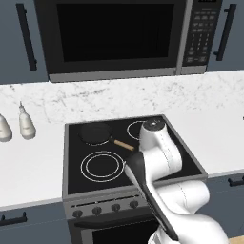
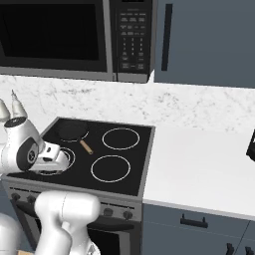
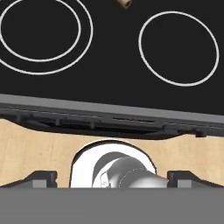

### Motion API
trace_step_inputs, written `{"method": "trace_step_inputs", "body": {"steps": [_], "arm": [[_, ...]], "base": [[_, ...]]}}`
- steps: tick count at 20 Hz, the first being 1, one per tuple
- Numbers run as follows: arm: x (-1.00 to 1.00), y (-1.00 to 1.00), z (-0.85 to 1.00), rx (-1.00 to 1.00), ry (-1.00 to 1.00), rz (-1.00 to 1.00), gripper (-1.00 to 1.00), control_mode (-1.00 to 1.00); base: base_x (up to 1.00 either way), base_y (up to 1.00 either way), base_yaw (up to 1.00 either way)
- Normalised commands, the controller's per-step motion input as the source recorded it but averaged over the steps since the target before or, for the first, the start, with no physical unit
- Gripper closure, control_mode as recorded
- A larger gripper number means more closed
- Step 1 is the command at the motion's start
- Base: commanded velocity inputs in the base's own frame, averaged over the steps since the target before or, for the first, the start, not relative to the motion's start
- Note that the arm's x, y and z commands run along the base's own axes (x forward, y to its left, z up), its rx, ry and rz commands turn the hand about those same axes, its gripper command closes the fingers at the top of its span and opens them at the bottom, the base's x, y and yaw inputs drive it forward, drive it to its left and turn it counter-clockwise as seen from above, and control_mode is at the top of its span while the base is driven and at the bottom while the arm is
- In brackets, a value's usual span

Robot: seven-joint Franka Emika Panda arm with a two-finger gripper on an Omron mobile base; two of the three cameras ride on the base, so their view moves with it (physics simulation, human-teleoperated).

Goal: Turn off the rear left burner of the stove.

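Note:
The stove (image 1: 74, 162) is a black glass cooktop in a grey steel frame. A row of small dark knobs (image 1: 96, 210) runs along its front. At the rear left a small dark skillet (image 1: 95, 132) with a tan handle (image 1: 124, 145) covers the rear left burner. The skillet (image 2: 71, 130) also shows in the right base view. My white arm (image 1: 159, 152) bends over the stove's front right. In the hand view my gripper (image 3: 113, 179) is open, its fingertips (image 3: 41, 177) wide apart with nothing between them. It looks down past the stove's front edge (image 3: 109, 109) at the wooden floor.
A double-ringed zone (image 3: 41, 28) and a single-ringed zone (image 3: 178, 48) lie under the hand. A big black microwave (image 1: 114, 33) hangs above the stove. Two white bottles (image 1: 26, 125) stand on the left counter. White counter (image 2: 199, 169) stretches right, with a dark object (image 2: 250, 146) at its edge.

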Motion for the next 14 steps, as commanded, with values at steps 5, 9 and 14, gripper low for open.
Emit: {"method": "trace_step_inputs", "body": {"steps": [5, 9, 14], "arm": [[-0.09, 0.18, -0.1, 0.0, -0.02, 0.0, -1.0, -1.0], [0.03, 0.0, -0.03, 0.0, -0.03, 0.0, -1.0, -1.0], [-0.01, 0.27, -0.42, -0.01, -0.15, 0.0, -1.0, -1.0]], "base": [[0.0, 0.0, 0.0], [0.0, 0.0, 0.0], [0.0, 0.0, 0.0]]}}
